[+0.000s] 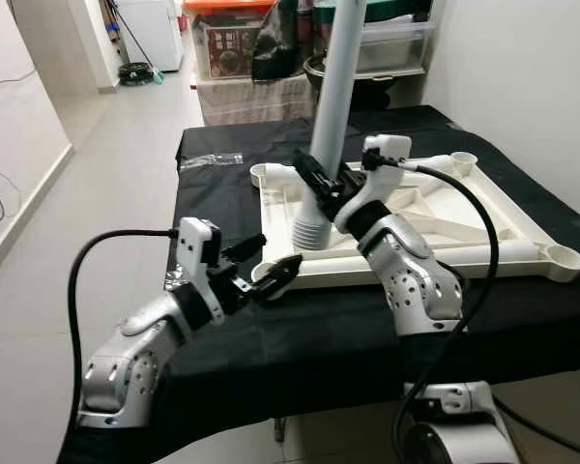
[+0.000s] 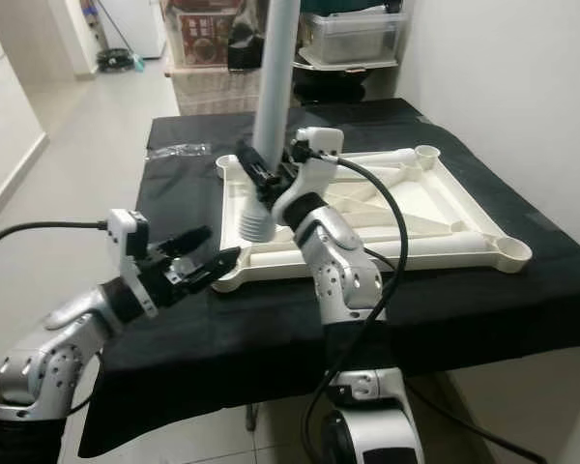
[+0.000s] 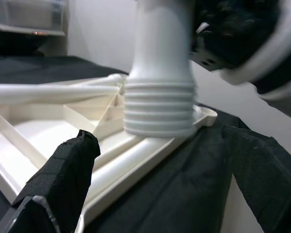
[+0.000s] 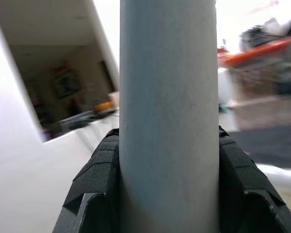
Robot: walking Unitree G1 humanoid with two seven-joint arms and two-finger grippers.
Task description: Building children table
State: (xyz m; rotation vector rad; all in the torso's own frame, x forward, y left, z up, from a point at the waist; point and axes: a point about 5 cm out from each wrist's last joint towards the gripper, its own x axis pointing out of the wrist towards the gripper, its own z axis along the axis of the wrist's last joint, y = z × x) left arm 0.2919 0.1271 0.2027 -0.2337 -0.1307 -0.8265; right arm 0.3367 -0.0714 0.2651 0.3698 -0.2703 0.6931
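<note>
A white children's tabletop (image 1: pixel 464 257) lies upside down on the black-covered table (image 1: pixel 300 338). A pale grey leg (image 1: pixel 336 77) is held tilted in the air near its near-left corner socket, and its ribbed base (image 3: pixel 160 107) hangs above the tabletop. My right gripper (image 1: pixel 319 188) is shut on the leg just above that base, a black finger (image 4: pixel 99 174) pressing on each side of the leg (image 4: pixel 167 116). My left gripper (image 1: pixel 274 256) is open, low over the cloth, right by the same near-left corner. Nothing lies between its fingers (image 3: pixel 63 170).
Open corner sockets stand at the near right (image 1: pixel 565 261) and far right (image 1: pixel 462 159) of the tabletop. A clear plastic bag (image 1: pixel 213 160) lies on the cloth at the far left. Storage boxes (image 1: pixel 234 43) stand behind the table. A wall is close on the right.
</note>
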